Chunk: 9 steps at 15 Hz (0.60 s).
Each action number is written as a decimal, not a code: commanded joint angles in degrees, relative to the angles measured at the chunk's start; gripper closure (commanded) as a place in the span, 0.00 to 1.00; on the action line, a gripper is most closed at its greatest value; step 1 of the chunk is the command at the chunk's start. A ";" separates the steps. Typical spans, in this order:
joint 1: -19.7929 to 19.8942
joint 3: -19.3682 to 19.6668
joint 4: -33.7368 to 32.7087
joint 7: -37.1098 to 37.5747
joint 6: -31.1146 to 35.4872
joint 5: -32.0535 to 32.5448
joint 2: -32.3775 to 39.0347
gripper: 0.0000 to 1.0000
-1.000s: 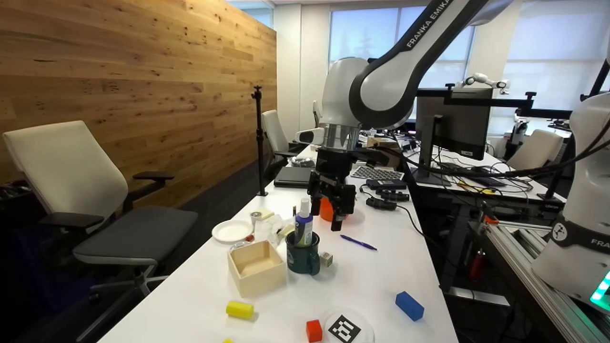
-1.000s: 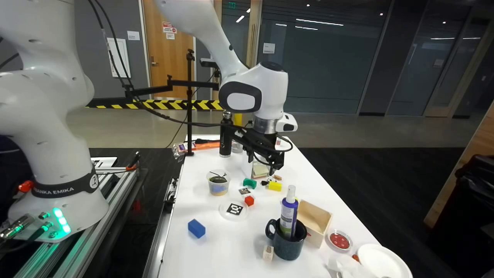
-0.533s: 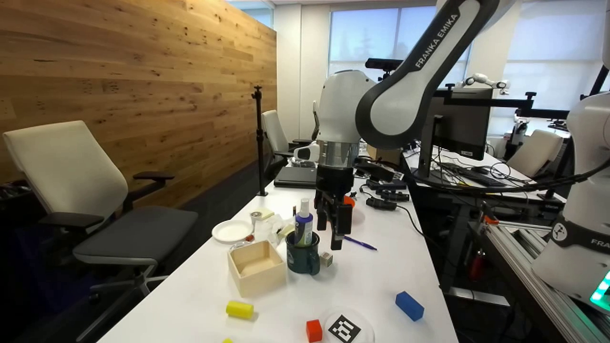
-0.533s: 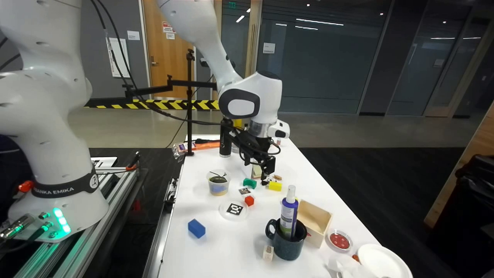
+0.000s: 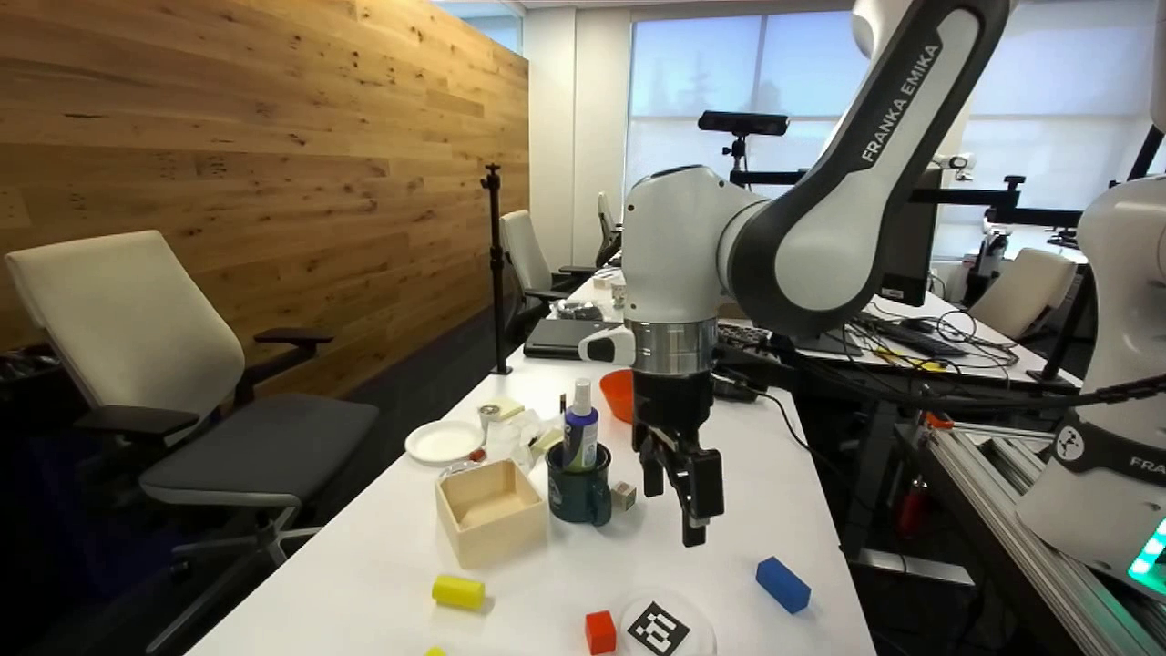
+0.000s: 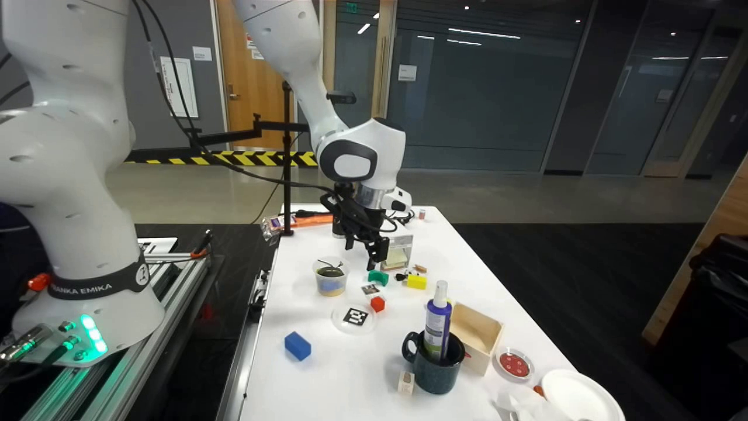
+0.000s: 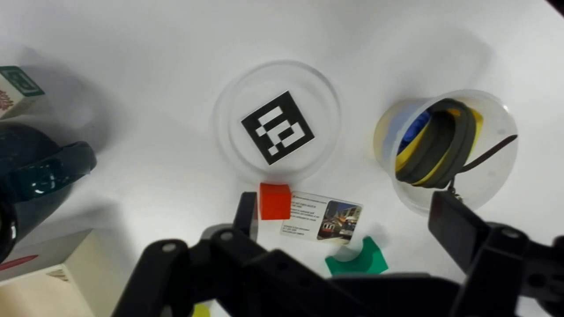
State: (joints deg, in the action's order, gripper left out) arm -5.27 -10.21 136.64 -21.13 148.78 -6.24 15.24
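My gripper (image 7: 346,215) is open and empty, held above the white table; it also shows in both exterior views (image 5: 674,512) (image 6: 361,256). In the wrist view a red block (image 7: 275,202) shows beside the left finger, with a printed card (image 7: 304,215) next to it. A green curved block (image 7: 363,262) lies between the fingers in the picture, partly hidden by the gripper. A clear round lid with a black-and-white marker (image 7: 277,127) lies above the red block. A clear cup (image 7: 491,176) holding a dark and yellow item stands near the right finger.
A dark green mug (image 6: 435,374) holds a purple spray bottle (image 6: 437,321). Beside it stand a wooden box (image 5: 501,538) and a small printed cube (image 6: 406,383). A blue block (image 6: 298,346), yellow blocks (image 5: 458,592), an orange bowl (image 5: 618,394) and a white plate (image 5: 444,442) are on the table.
The arm and gripper have moved down and to the right past the mug in an exterior view, and leftward in the opposite exterior view. The gripper stays open. The table objects have not moved.
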 commanded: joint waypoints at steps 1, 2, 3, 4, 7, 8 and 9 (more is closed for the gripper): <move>-1.08 -1.18 2.70 4.10 -2.79 0.83 -2.09 0.00; -1.29 -1.43 3.14 4.67 -3.47 0.70 -2.19 0.00; -1.43 -1.67 3.59 5.11 -3.99 0.46 -2.18 0.00; -1.53 -1.89 3.94 5.59 -4.51 0.22 -2.11 0.00; -1.55 -2.88 4.92 5.11 -4.16 -0.85 -1.01 0.00; -1.64 -3.21 5.10 4.91 -3.67 -1.15 -0.47 0.00; -1.82 -3.42 5.26 5.19 -3.38 -1.12 -0.03 0.00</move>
State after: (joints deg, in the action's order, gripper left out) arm -6.78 -12.69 140.53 -17.02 145.15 -6.50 15.29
